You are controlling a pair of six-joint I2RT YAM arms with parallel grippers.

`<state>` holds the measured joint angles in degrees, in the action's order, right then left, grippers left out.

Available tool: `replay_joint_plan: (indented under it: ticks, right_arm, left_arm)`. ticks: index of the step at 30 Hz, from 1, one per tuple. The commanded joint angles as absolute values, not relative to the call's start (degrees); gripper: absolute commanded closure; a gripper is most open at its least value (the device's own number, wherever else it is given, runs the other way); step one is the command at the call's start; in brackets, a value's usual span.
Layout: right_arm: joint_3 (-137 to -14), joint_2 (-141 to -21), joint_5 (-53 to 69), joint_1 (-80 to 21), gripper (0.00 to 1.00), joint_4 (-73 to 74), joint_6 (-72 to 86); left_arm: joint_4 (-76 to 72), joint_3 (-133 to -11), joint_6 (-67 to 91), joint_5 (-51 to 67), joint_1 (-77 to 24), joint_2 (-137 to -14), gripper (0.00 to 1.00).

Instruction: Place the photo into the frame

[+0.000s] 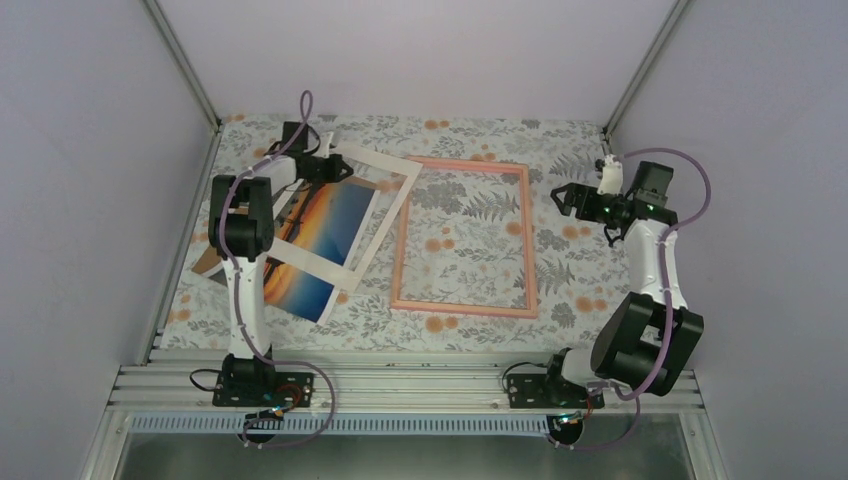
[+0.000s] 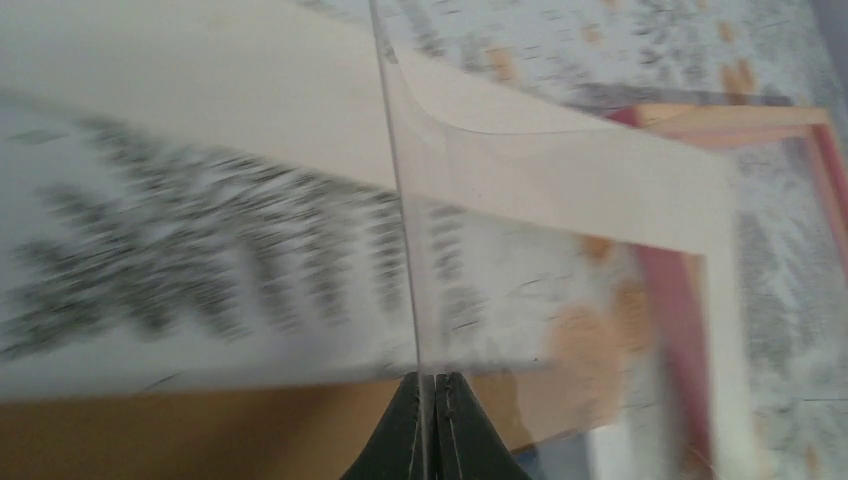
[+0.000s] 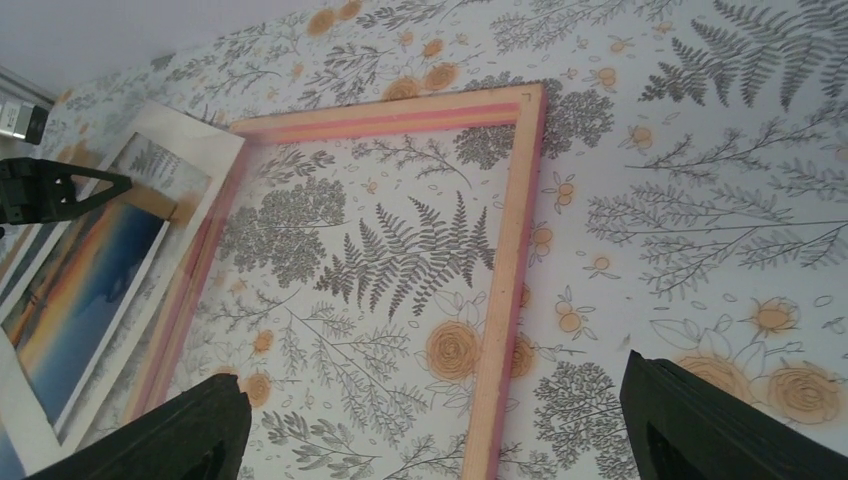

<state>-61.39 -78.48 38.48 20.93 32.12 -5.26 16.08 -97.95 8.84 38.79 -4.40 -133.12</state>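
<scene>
left hand (image 2: 432,380) pinched shut on a thin clear sheet (image 2: 407,262) — right hand (image 3: 435,380) spread wide near the slim pink frame (image 3: 505,250)

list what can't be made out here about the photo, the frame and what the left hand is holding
Left wrist view: the left hand is shut on a thin sheet seen edge-on, and everything is blurred; which sheet it is cannot be told.
Top view: the left arm covers a strip of the photo.
Right wrist view: the bottom edge cuts off part of the frame.
</scene>
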Motion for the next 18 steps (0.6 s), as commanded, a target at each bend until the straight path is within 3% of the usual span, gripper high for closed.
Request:
replay_joint_plan:
  ticks: [1, 18]
  right_arm:
    - [-63.97, -79.21, 36.16, 20.53, 0.09, 33.01, -7.32]
    - [-68.80, -83.40, 34.69, 20.49, 0.08, 33.90, -7.97]
  left_arm:
    - [17.61, -95.33, 5.10, 35.75, 0.61, -135.26, 0.98]
    - [22.39, -89.28, -2.69, 29.34, 12.95, -131.57, 0.98]
